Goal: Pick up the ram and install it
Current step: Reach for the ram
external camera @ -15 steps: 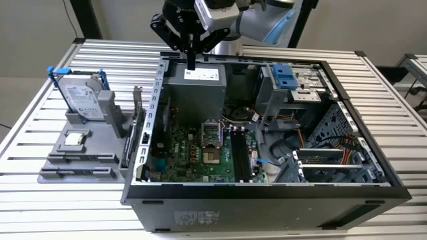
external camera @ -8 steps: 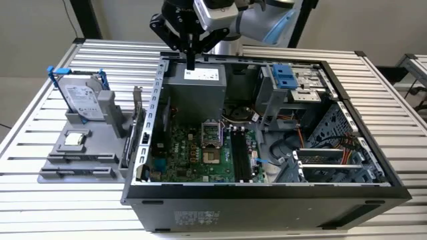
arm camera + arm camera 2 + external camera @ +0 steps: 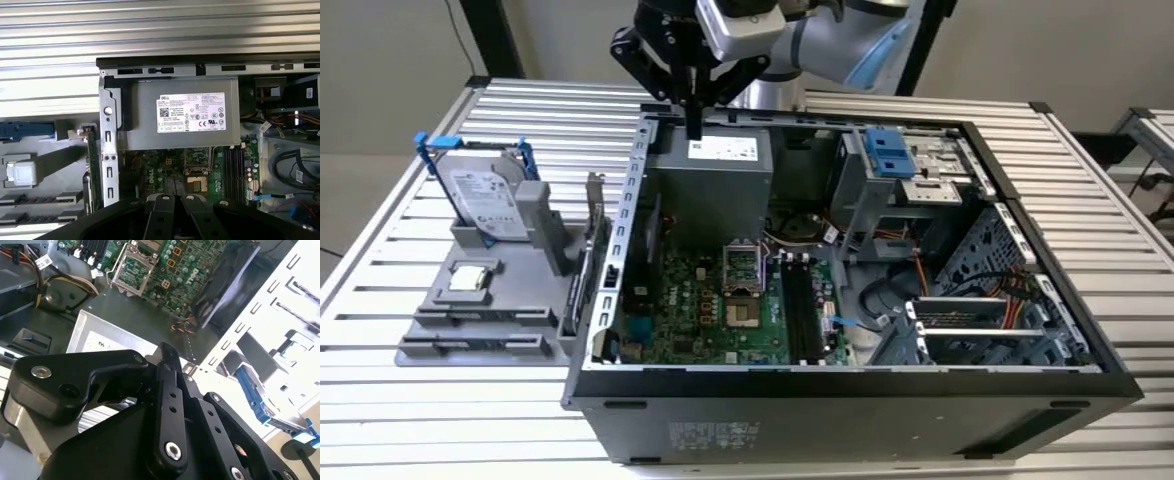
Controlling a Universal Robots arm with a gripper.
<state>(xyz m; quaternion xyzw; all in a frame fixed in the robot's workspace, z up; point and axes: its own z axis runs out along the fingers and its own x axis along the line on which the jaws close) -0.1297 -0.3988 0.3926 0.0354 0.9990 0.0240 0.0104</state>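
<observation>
Pincer (image 3: 695,130) is hanging point-down from the arm (image 3: 841,40) over the back corner of the open computer case (image 3: 854,390), just above the power supply (image 3: 714,185). Its jaws are looking pressed together, with nothing between them. To my eye the job is sitting at its end, with the ram already installed and the empty pincer drawn away.

Out past the case wall on the exterior view's left, an expansion card is standing on its long edge in a grey holder (image 3: 480,335), just beside that wall and untouched. The ram is sitting well apart from the pincer: lower, off toward the exterior view's right, and nearer the exterior camera.

I am judging that taking the stick was calling for parted jaws lined up across its thin upper edge.

Further out, the hard drive (image 3: 487,200) is standing propped in its blue frame, and the small processor chip (image 3: 470,278) is lying flat. Inside the case, the dark memory slots (image 3: 801,310) on the motherboard (image 3: 694,315) are seemingly holding the ram. Everything is resting on a slatted metal counter (image 3: 427,425).
</observation>
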